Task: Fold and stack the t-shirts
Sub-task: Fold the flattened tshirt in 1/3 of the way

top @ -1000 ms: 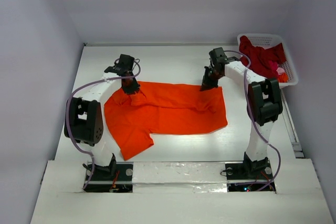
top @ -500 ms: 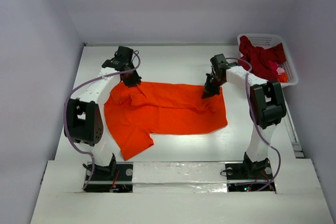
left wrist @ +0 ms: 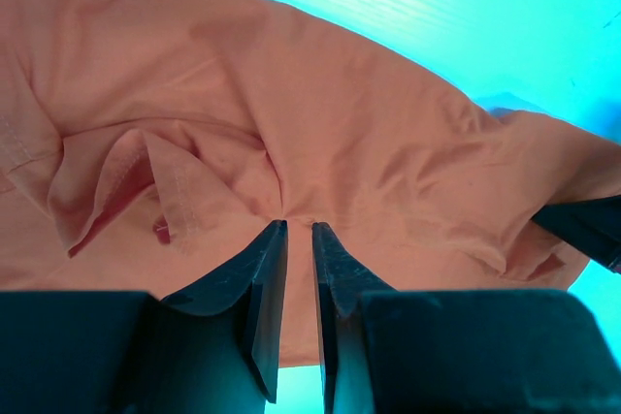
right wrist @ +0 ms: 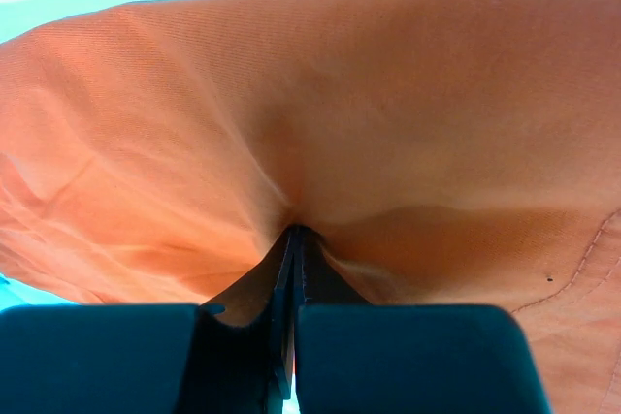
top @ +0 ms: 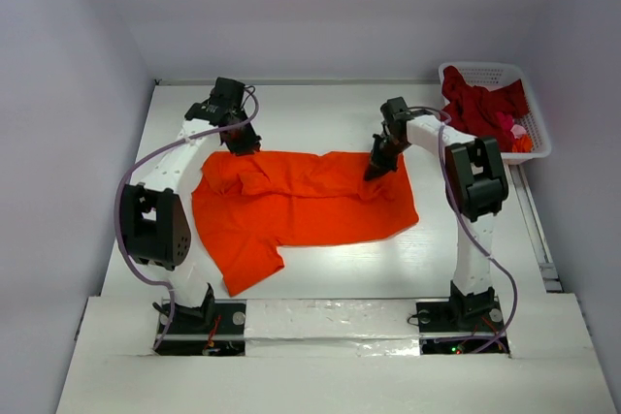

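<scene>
The bright orange-red t-shirt (top: 301, 206) lies spread on the white table, one sleeve toward the near left. My left gripper (top: 243, 145) is at its far left edge by the collar. In the left wrist view (left wrist: 298, 223) the jaws stand a narrow gap apart, with the cloth (left wrist: 320, 123) lying below the tips. My right gripper (top: 374, 170) is at the far right edge. In the right wrist view (right wrist: 294, 230) it is shut tight on a pinched fold of the shirt (right wrist: 388, 94). Dark crimson shirts (top: 480, 104) with a bit of pink lie in the basket.
The white lattice basket (top: 485, 67) stands at the far right corner of the table. Grey walls close in the back and both sides. Bare white table (top: 310, 113) shows behind the shirt and in front of it.
The left gripper has moved up and toward the back and the shirt's left edge has stayed as it was. The right gripper has shifted slightly left and nearer, still holding the cloth.
</scene>
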Robot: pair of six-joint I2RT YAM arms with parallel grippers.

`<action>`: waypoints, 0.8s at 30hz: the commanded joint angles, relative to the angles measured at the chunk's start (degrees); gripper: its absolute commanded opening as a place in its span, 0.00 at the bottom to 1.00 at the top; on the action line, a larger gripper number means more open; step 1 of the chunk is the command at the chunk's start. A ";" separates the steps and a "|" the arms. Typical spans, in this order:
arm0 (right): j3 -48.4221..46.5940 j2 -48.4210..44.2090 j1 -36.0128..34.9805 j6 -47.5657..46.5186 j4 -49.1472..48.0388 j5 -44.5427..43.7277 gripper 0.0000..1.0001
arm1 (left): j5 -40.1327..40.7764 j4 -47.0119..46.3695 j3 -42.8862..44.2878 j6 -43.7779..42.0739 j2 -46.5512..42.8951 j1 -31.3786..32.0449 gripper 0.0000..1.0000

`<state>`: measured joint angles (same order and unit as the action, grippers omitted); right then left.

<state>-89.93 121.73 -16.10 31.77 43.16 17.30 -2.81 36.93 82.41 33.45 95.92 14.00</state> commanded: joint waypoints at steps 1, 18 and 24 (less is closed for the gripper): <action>-3.31 2.02 -0.07 -0.65 0.96 -1.21 0.00 | 0.08 1.74 3.19 -1.02 -3.19 -0.64 0.14; -20.71 10.71 3.88 -2.41 8.78 -3.41 0.00 | -0.27 2.97 2.23 -2.43 -4.60 -2.84 0.14; -30.47 14.76 6.34 -3.03 11.77 -3.77 0.00 | -0.18 1.66 -1.89 -2.60 -5.48 -2.84 0.14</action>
<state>-115.48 135.48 -11.05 29.87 52.27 14.70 -2.87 38.68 82.72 31.75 93.71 11.46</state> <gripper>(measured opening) 0.009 0.142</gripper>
